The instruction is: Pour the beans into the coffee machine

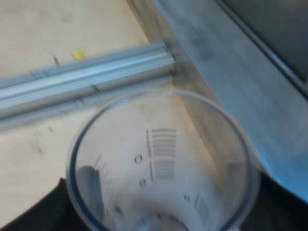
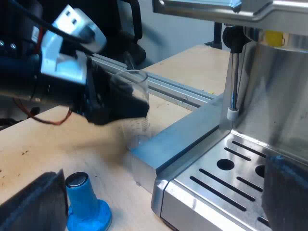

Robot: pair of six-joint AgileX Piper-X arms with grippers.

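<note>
A clear measuring glass (image 1: 163, 163) stands upright in the grip of the left gripper (image 1: 159, 219). The left wrist view looks down into its open mouth. The glass is see-through plastic with a round rim that has a bluish tint. Dark printed scale lines and small numerals run down its wall. The pale wood of the table (image 1: 29, 38) shows through its sides. The bottom of the glass is too blurred to tell what it holds. Dark fingers (image 1: 29, 211) sit against the glass on either side, clenched around it.

Beyond the glass, a silver aluminium rail (image 1: 86, 72) lies flat across the table. It meets the brushed metal base of the espresso machine (image 1: 231, 72), which is just beside the glass.

In the right wrist view, the same glass (image 2: 137, 91) is farther off. The other arm's black claw (image 2: 120, 103) is wrapped round its middle. The glass is near the corner of the machine's base. I cannot tell whether its foot touches the table.

The right gripper (image 2: 161, 207) is released. Its two black fingers (image 2: 33, 202) are spread wide apart with nothing held between them. It hovers by the slotted steel drip tray (image 2: 226, 183) at the machine's front. The steam wand (image 2: 233, 82) hangs down above the tray.

A blue tamper (image 2: 84, 207) stands upright on the table, close to one of those fingers and well apart from the glass.
</note>
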